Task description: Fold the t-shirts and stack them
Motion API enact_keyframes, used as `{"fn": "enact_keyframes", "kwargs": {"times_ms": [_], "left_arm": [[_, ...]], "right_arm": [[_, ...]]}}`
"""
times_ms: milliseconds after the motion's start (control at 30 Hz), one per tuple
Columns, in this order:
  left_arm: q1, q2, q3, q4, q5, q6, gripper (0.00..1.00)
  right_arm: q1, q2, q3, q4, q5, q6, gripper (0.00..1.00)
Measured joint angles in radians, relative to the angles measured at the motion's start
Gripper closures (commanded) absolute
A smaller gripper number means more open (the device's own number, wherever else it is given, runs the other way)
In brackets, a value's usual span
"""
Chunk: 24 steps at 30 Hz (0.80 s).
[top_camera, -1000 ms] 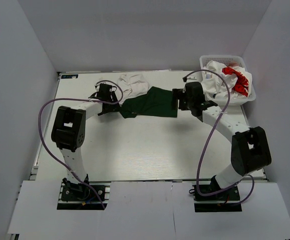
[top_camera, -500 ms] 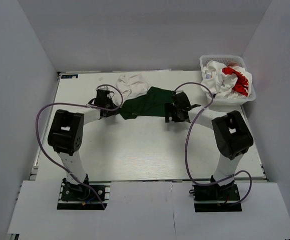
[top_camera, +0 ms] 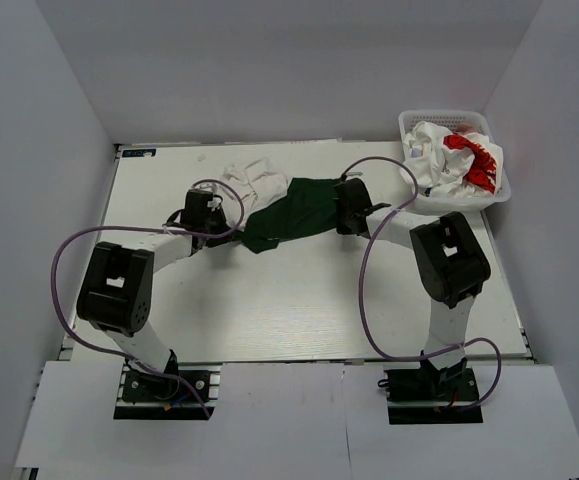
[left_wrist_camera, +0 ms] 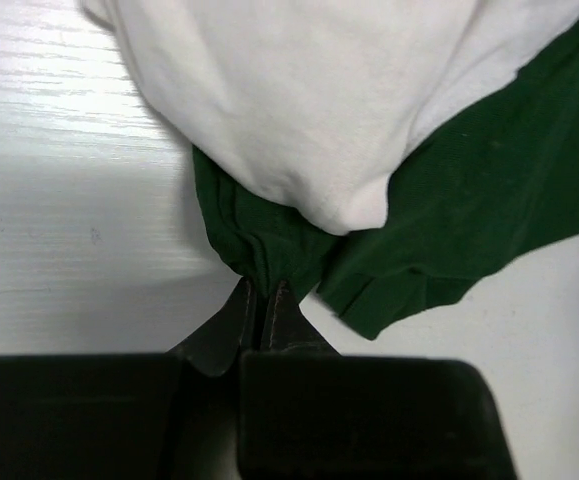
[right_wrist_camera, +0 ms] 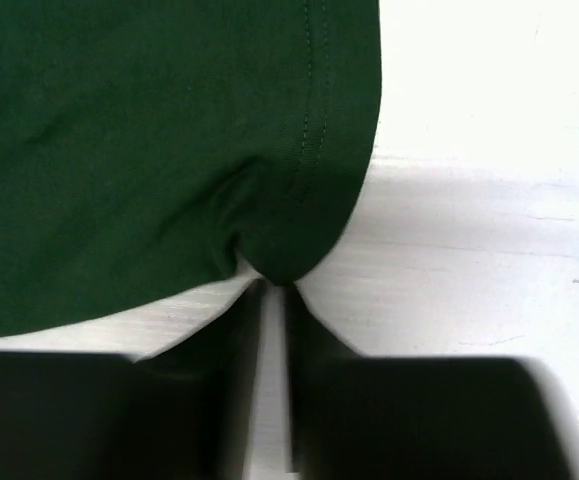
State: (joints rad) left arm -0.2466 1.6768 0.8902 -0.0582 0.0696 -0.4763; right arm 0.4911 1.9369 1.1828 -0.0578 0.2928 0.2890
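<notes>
Two grippers were seen closed on one garment. The green-sleeved t-shirt (top_camera: 294, 212) was found bunched on the table (top_camera: 269, 300), toward the far edge and near the middle, with its white body heaped at the far left and its dark green cloth spread out to the right.

The left gripper (left_wrist_camera: 264, 300) was set at the near left corner of the green cloth. Its fingers were pressed fully together, and a gathered fold of green fabric was pinched between their tips, just below the white bulge of the shirt.

The right gripper (right_wrist_camera: 274, 292) was placed at the right edge of the same cloth. Only a thin slit was left between its fingers, and the stitched green hem was puckered and caught at their tips.

The printed t-shirt (top_camera: 459, 160), white with red print, was piled in the white lattice basket (top_camera: 414, 122) at the far right corner, well apart from both grippers. Whether it was folded could not be told.
</notes>
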Motion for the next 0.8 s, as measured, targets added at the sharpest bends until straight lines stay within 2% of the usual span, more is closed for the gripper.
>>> {"fn": "enact_keyframes", "kwargs": {"times_ms": [33,300,567,600,633,667,700,800], "left_arm": [[-0.002,-0.005,0.0,0.0,0.011,0.003,1.0],[-0.006,-0.058,-0.027,0.0,0.077,0.018,1.0],[-0.006,-0.25,-0.023,-0.055,0.132,0.039,1.0],[-0.006,-0.273,-0.023,-0.055,0.137,0.04,1.0],[-0.006,-0.291,-0.023,-0.055,0.142,0.042,1.0],[-0.006,-0.308,-0.023,-0.055,0.145,0.042,1.0],[-0.006,-0.318,-0.023,-0.055,0.149,0.042,1.0],[-0.006,-0.325,-0.023,-0.063,0.152,0.041,1.0]], "right_arm": [[-0.001,0.0,-0.002,0.007,-0.001,-0.003,1.0],[0.001,-0.046,-0.042,0.083,-0.006,-0.023,1.0],[0.002,-0.305,-0.177,0.243,-0.029,-0.105,1.0],[0.002,-0.316,-0.17,0.256,-0.03,-0.115,0.68],[0.002,-0.314,-0.155,0.255,-0.031,-0.111,0.53],[0.002,-0.303,-0.136,0.246,-0.03,-0.108,0.34],[0.002,-0.286,-0.117,0.239,-0.03,-0.107,0.1],[0.002,-0.227,-0.087,0.213,-0.039,-0.094,0.1]]}}
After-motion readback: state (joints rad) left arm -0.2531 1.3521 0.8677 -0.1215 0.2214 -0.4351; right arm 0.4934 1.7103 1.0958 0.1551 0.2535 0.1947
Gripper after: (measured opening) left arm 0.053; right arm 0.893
